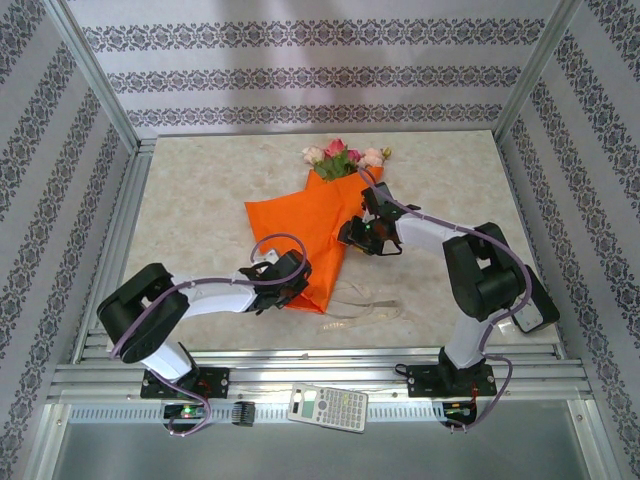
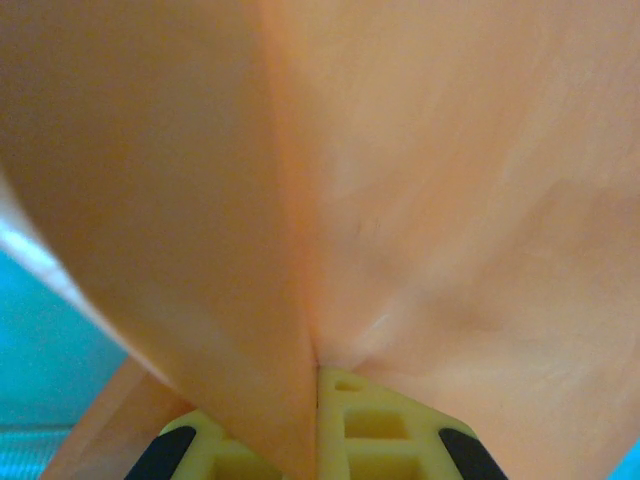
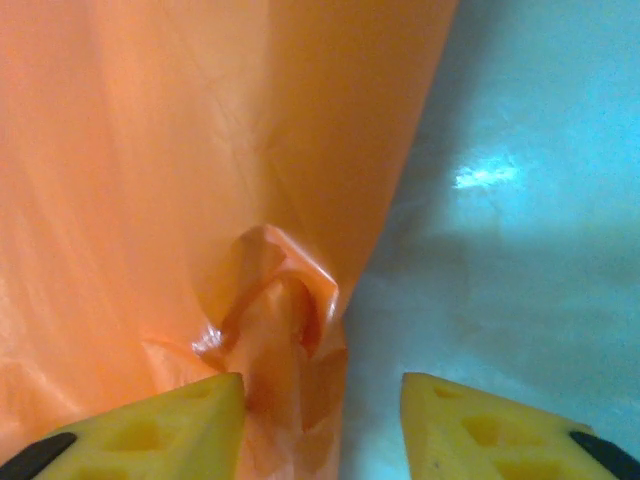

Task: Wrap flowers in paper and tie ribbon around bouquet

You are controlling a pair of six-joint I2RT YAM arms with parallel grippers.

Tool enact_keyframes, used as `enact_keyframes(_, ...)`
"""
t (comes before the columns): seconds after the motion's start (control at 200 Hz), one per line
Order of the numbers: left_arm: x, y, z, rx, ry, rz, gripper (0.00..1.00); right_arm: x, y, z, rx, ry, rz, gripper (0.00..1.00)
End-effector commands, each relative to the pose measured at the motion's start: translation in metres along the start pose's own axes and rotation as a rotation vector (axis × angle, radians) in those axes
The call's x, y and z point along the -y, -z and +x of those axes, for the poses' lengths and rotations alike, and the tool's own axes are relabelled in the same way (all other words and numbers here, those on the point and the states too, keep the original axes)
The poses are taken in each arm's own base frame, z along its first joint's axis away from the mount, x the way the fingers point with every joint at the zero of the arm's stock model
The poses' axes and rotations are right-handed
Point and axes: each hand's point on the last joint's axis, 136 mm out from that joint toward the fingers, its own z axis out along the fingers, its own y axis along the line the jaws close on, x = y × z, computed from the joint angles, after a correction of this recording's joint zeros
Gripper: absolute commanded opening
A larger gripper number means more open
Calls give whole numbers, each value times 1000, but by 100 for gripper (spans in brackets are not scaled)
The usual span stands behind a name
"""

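- Paper (image 1: 300, 232): lies half-wrapped over the stems, with the flowers (image 1: 345, 155) showing at its far end.
- Left gripper (image 2: 325, 388): pinches the near fold shut; keep it taut.
- Right gripper (image 3: 320, 385): jaws apart around a crumpled edge; take a deeper hold before folding.
- Ribbon (image 1: 362, 310): lies beside the near tip, not yet tied.

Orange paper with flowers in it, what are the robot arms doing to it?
Two arms are wrapping flowers in paper. The left gripper is shut on a fold at the paper's near end. The right gripper is at the paper's right edge with jaws apart, a crumpled bit between them. The ribbon lies loose on the table, not yet tied.
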Motion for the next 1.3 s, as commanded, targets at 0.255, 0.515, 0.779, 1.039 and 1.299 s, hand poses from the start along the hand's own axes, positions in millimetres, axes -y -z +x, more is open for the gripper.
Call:
enact_keyframes(0.255, -65, -12, 1, 50, 194, -108, 0, -13, -1, -13, 3, 25, -120, 54)
enact_keyframes(0.515, -101, -13, 8, 35, 184, -242, 0, -19, -14, -32, -5, 52, -216, 54)
enact_keyframes(0.779, -111, -4, 5, 41, 160, -265, 0, -25, -22, -50, 9, 87, -364, 50)
enact_keyframes(1.039, -104, -6, 4, -1, 90, -275, 0, -21, -25, -78, 72, 96, -371, 21)
enact_keyframes(1.299, -113, 3, -1, 0, 35, -330, 0, -16, -15, -97, 98, 135, -271, 5)
